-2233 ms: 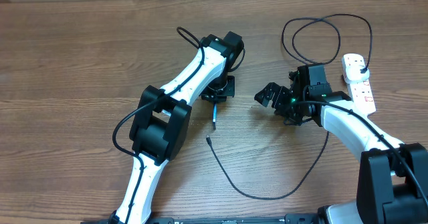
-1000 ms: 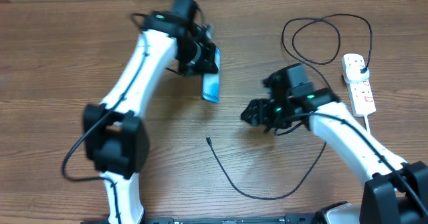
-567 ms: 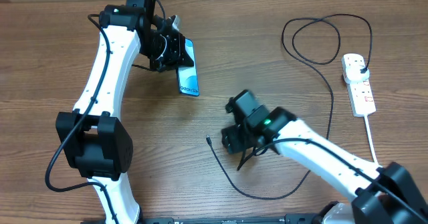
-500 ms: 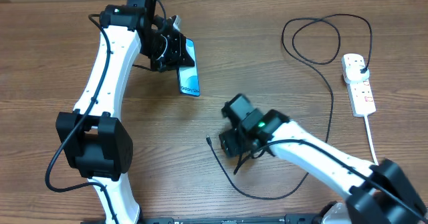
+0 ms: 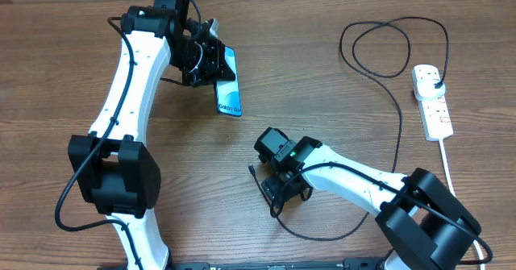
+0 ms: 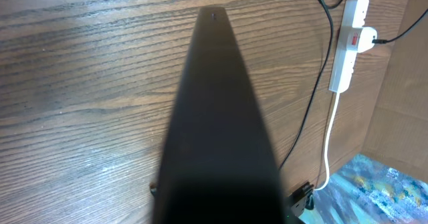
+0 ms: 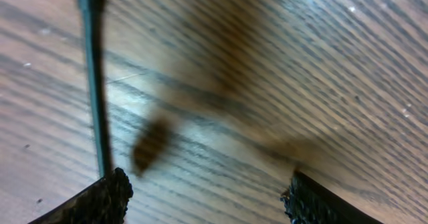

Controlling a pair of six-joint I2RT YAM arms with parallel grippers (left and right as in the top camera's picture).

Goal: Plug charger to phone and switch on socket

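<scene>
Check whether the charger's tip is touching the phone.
Apart. The overhead view shows the charger's tip well clear of the phone, with a stretch of bare table between them.

Bare table lies between the phone and the charger cable.

A wood-grain table spans every view — a mottled blue patch shows in one lower corner.
</scene>
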